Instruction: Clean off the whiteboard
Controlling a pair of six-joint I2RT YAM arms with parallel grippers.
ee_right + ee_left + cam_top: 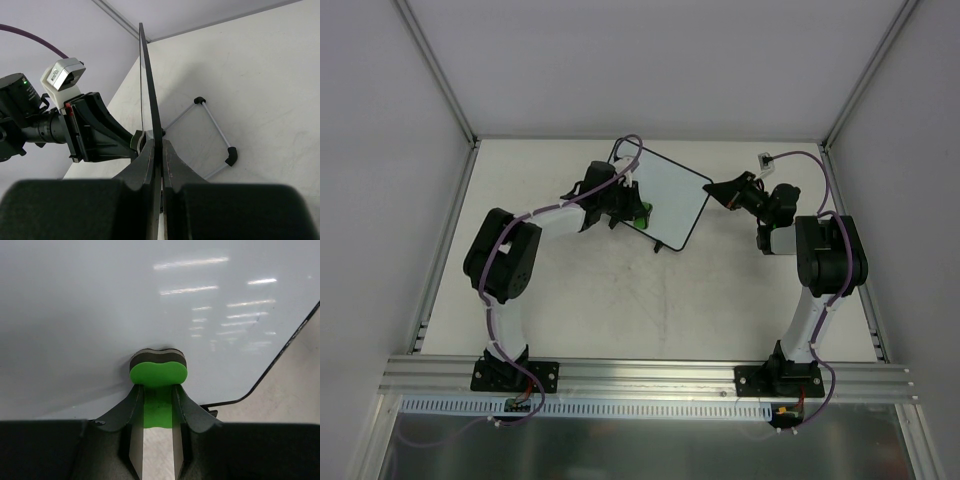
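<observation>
The whiteboard [670, 195] stands near the back of the table, white with a thin black frame; no scribble shows on it. My right gripper [720, 190] is shut on its right edge; in the right wrist view the board [148, 80] appears edge-on between my jaws [161, 150]. My left gripper [635, 212] is shut on a green eraser [642, 215] with a dark felt pad and presses it against the board's face. In the left wrist view the eraser [158, 371] sits between my fingers [158, 400] against the white board surface [125, 300].
The board's wire stand with black feet [229, 156] rests on the table behind it. White walls enclose the table on three sides. An aluminium rail [650, 375] runs along the near edge by the arm bases.
</observation>
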